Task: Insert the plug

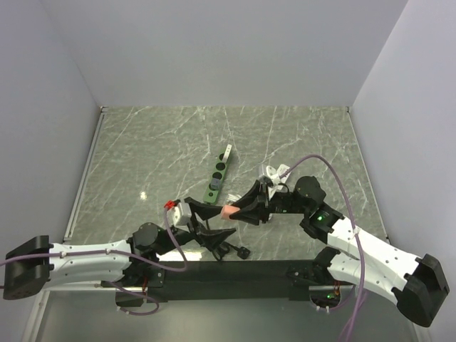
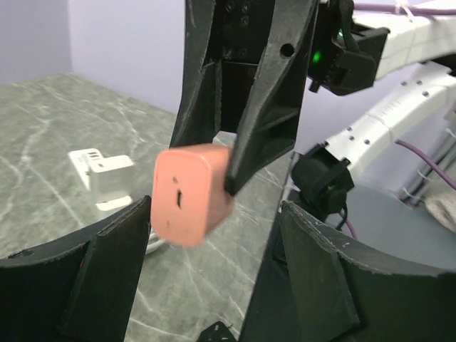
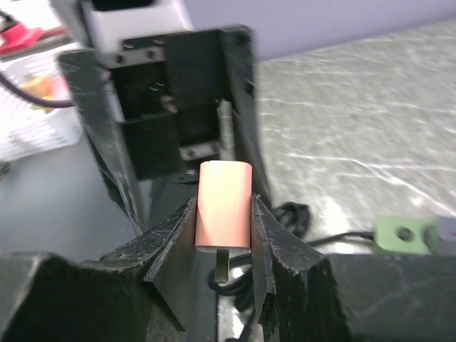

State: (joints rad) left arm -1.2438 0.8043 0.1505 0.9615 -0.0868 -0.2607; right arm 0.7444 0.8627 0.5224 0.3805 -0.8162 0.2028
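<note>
A salmon-pink plug sits clamped between my right gripper's fingers, one metal prong showing below it. In the top view the right gripper holds the plug above the table's near middle. My left gripper faces it, open, with its fingers on either side of the plug but apart from it. In the left wrist view the plug hangs between and above the open left fingers. The green power strip lies flat further back, and also shows in the right wrist view.
A white adapter with cable lies behind the right gripper, and shows in the left wrist view. A black cable with plug lies at the table's near edge. The strip has a white end.
</note>
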